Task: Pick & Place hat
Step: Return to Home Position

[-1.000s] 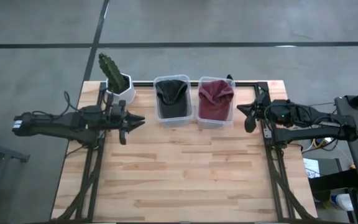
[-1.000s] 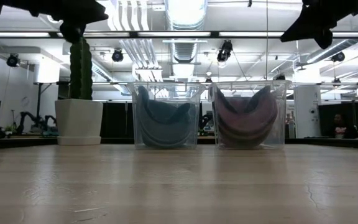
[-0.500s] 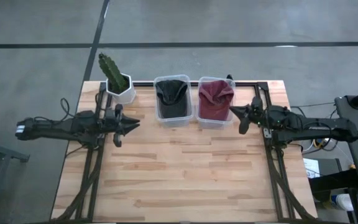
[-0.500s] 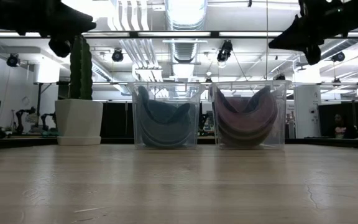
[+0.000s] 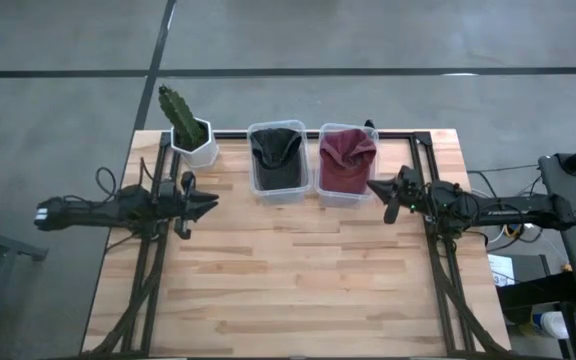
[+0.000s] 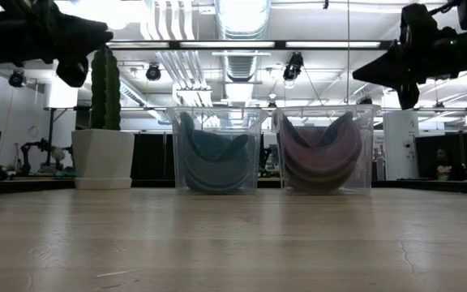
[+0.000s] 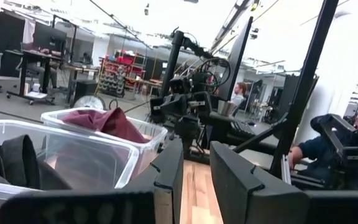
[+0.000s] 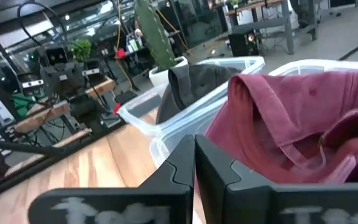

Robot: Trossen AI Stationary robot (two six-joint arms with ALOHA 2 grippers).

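Observation:
Two clear bins stand side by side at the table's far edge. A black hat (image 5: 276, 152) lies in the left bin (image 5: 256, 180), and a maroon hat (image 5: 347, 156) lies in the right bin (image 5: 323, 192). Both hats show through the bin walls in the low view. My left gripper (image 5: 208, 203) hovers above the table left of the bins, its fingers a narrow gap apart (image 7: 196, 146) and pointing toward the table's right edge. My right gripper (image 5: 372, 187) is shut (image 8: 194, 138). It hovers just right of the maroon hat's bin (image 8: 166, 146), pointing at it.
A cactus in a white pot (image 5: 190, 132) stands at the far left corner, close behind my left gripper. Bare wooden tabletop (image 5: 288, 280) stretches from the bins to the near edge. People sit in the room beyond the table's right side (image 7: 347, 146).
My left gripper has drawn back toward the table's left edge and come a little nearer and lower. My right gripper has moved toward the table's left, up to the maroon hat's bin, and has dropped lower. The hats and bins have stayed put.

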